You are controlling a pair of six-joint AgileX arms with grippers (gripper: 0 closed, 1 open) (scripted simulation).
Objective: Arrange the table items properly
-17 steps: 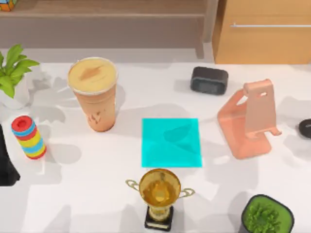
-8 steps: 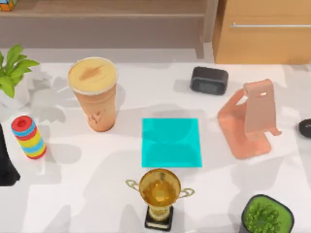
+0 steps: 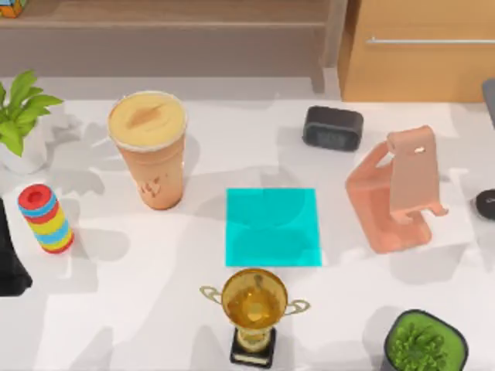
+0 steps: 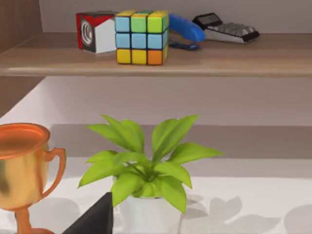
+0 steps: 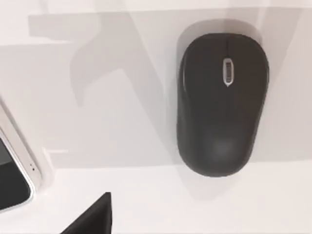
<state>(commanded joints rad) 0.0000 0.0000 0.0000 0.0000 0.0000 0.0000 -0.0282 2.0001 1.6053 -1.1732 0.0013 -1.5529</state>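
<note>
My right arm hangs above the mouse (image 5: 222, 102); I cannot tell my grip's state. Next, I judge, comes lowering squarely onto it for the cyan mat (image 3: 272, 226).

My left arm (image 3: 11, 259) sits low at the desk's left edge. My right arm (image 3: 489, 94) pokes in at the desk's right edge, toward the far corner, its wrist camera facing down.
</note>
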